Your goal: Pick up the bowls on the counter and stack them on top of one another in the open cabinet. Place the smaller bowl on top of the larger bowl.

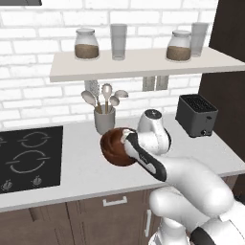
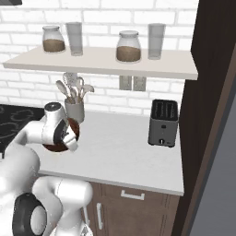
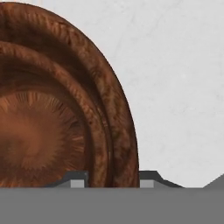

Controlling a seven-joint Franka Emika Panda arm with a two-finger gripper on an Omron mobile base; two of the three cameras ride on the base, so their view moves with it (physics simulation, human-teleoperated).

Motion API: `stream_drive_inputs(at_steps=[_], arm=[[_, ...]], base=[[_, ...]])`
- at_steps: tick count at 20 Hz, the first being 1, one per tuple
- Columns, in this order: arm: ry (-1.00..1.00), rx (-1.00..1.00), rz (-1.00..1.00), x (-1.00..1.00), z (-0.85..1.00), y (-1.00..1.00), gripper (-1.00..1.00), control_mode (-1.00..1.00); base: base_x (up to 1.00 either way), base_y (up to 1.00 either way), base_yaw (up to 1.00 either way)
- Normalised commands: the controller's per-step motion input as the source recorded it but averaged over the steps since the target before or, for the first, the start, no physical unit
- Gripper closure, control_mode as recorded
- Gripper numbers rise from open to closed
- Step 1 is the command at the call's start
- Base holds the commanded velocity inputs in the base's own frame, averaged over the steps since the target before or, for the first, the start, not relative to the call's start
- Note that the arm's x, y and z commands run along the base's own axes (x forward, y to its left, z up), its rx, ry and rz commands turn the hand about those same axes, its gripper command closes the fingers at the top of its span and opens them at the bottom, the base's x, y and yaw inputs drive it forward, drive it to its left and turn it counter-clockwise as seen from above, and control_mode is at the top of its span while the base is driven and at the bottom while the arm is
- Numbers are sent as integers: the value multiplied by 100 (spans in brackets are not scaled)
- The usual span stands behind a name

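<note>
Larger bowl (image 1: 114,147), reddish-brown and glossy, on the counter (image 1: 81,167) in front of the grey utensil cup (image 1: 104,119), partly hidden by the arm in both base views. In the hand view, seen from above, its rim wall (image 3: 118,127) running between the two fingertips (image 3: 148,178), one inside the bowl, one outside. Gripper (image 3: 113,180) straddling that rim, clamped on it. Off-white counter beside the bowl in the hand view. Black cooktop (image 1: 29,157) left of it, dark toaster (image 1: 196,115) well apart to the right. Above, against white brick, the open cabinet (image 1: 139,64), carrying two lidded jars (image 1: 86,44) and two glasses (image 1: 118,41).
</note>
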Motion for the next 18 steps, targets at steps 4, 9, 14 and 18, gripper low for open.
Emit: stream_drive_inputs(at_steps=[4, 9, 14, 18], arm=[[-28, 12, -26, -99, 100, -87, 100, -100], [-29, 13, -30, -82, 100, -83, 100, -100], [-35, 10, -25, -59, 100, -61, 100, -100], [-29, 10, -21, -41, 100, -46, 100, -100]], base=[[0, 0, 0], [0, 0, 0], [0, 0, 0], [0, 0, 0]])
